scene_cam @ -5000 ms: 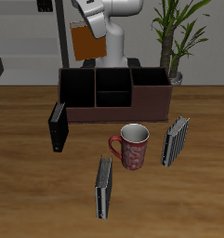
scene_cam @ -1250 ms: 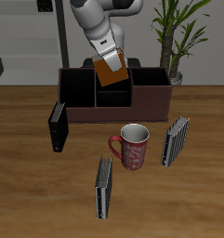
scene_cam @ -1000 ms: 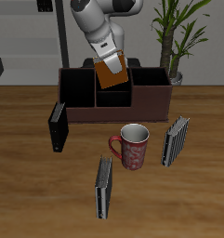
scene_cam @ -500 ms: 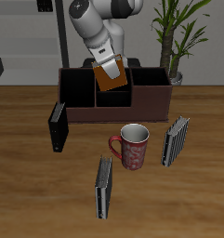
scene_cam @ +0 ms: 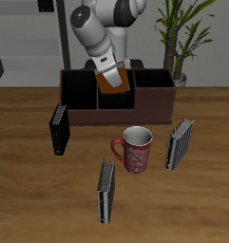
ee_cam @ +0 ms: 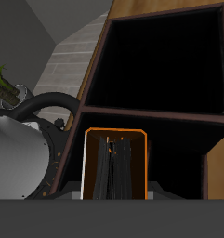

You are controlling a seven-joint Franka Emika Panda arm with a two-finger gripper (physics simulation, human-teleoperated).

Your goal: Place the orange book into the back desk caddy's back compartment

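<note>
Above the table (scene_cam: pixel 21 142), the pincer (scene_cam: pixel 108 72) grips the orange book (scene_cam: pixel 112 79) (tilted) partly in the back desk caddy (scene_cam: pixel 152 102).

Back desk caddy (scene_cam: pixel 121 102): near the table's back edge.
Orange book (scene_cam: pixel 112 80): partly in the caddy's back middle cell, tilted.
Mug (scene_cam: pixel 135 149): before the caddy, mid-table.
Black book (scene_cam: pixel 58 129): beside the caddy's front corner.

No readable text or labels

Even, soft, sharp simulator light
</note>
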